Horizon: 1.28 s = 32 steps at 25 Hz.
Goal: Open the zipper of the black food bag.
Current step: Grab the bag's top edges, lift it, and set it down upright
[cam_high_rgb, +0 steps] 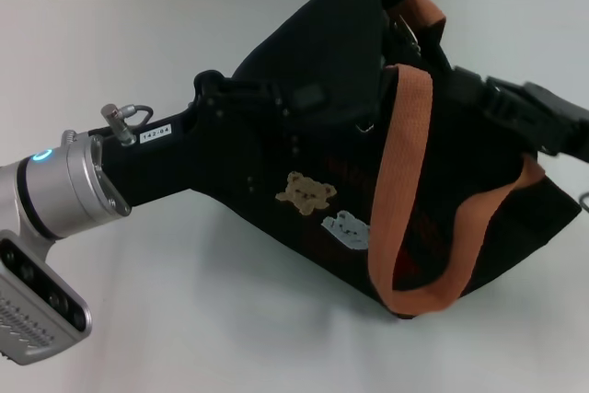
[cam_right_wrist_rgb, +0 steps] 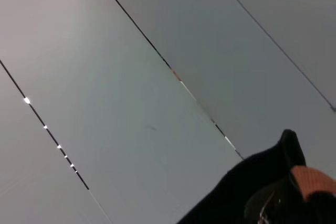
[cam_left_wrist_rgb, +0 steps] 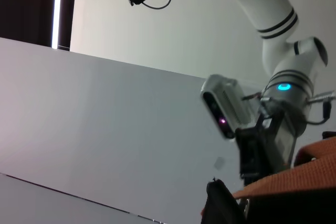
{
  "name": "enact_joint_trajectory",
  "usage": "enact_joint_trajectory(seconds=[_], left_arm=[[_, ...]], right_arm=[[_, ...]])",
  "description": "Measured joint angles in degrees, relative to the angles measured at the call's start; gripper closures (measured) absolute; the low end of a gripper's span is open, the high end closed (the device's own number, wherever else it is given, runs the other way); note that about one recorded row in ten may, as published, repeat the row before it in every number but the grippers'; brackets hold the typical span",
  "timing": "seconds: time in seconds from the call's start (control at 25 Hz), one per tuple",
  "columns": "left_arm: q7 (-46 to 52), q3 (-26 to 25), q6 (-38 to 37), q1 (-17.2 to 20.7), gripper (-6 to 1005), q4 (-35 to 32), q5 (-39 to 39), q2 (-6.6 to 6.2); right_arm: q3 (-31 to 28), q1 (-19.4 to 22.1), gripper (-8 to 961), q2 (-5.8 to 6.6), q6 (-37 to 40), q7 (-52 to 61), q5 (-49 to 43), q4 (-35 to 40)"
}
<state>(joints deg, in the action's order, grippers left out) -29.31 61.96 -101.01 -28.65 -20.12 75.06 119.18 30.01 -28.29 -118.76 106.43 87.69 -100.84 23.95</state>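
Boxy soft black fabric food bag (cam_high_rgb: 313, 135) with orange-brown webbing handles (cam_high_rgb: 405, 163) and small tan and pale bear patches (cam_high_rgb: 308, 192), tipped up on the white surface (cam_high_rgb: 184, 319), toward its far right corner. Long axis slanting from the raised far end, near the surface's far edge, down toward the near right. Top rim lifted and tilted toward the far side; zipper track and pull tab not clearly made out.

Left claw (cam_high_rgb: 221, 103) pressed against the bag's left flank, touching the fabric; cannot tell how far spread or whether gripping anything.

Right claw (cam_high_rgb: 479, 94) against the bag's right upper side, beside the handle; finger opening likewise not discernible.
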Motion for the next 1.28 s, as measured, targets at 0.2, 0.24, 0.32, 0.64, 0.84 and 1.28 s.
enact_joint_trajectory(seconds=[0.2,0.24,0.32,0.64,0.84,1.28], left_arm=[[0.00,0.04,0.04,-0.14,897,0.00,-0.48,0.00],[-0.04,0.08,0.03,-0.17,897,0.00,-0.49,0.00],[-0.20,0.19,0.04,-0.18,897,0.00,-0.52,0.00],[-0.46,0.45,-0.02,-0.11,897,-0.31,-0.54,0.00],[-0.54,0.45,-0.05,0.05,897,-0.29,-0.54,0.00],[-0.57,0.45,-0.05,0.15,896,-0.53,-0.35,0.00]], right_arm=[[0.59,3.43,934,0.00,1.70,-0.61,-0.07,3.23],[0.57,3.99,930,-0.04,2.38,-0.61,-0.07,4.15],[0.04,5.32,920,0.00,6.38,0.33,0.16,8.02],[0.41,3.06,881,0.98,7.52,16.25,-0.01,26.30],[2.26,-1.24,822,0.67,6.36,23.74,-2.45,36.68],[16.04,-8.81,532,1.41,-2.14,42.45,-10.50,48.03]])
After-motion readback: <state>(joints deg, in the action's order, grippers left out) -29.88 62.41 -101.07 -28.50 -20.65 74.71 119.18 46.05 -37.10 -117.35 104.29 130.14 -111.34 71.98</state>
